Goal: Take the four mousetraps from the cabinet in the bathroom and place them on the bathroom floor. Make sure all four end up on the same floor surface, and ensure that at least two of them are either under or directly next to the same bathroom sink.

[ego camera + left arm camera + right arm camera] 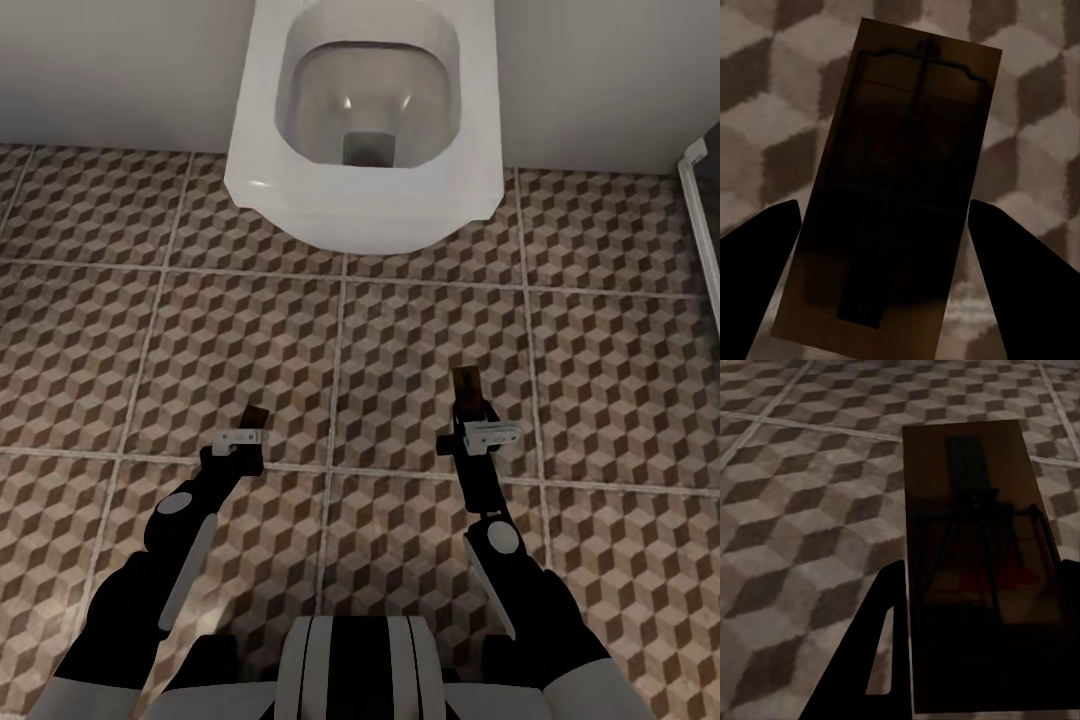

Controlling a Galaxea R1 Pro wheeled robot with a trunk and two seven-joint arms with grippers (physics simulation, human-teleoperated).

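Two mousetraps show, one per gripper. The left gripper (252, 428) clamps one mousetrap (896, 187) between its fingers above the bathroom floor (400, 330); the right gripper (470, 415) grips the other mousetrap (979, 562) likewise. Both hang in front of one white toilet (365, 190).

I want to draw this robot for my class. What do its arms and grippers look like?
Draw both arms glossy black with rounded segments, each with a round light-grey cap at a joint and a pale grey strip along the forearm. A small white block sits at each wrist. The left gripper and right gripper end in dark, flat, tapered fingers. The trunk between them is white with black stripes. No cables show.
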